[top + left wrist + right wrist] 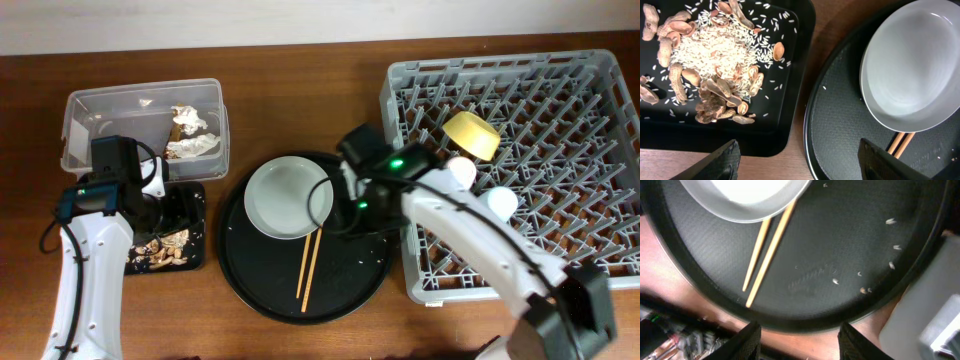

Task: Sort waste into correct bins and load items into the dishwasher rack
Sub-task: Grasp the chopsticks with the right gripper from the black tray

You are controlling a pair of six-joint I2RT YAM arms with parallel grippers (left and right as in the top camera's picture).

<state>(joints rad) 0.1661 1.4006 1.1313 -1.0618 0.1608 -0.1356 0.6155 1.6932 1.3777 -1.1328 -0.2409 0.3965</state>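
Both left fingers and right fingers are partly open, apparently empty, over rims of the round black tray on the brown table.

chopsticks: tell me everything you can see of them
The chopsticks are a pair of thin, pale sticks that look like bare wood. They lie flat on the round black tray near its middle, side by side, nearly parallel and not crossed. Their far ends run under the rim of the plate. The near ends point toward the tray's front edge and stop short of it.
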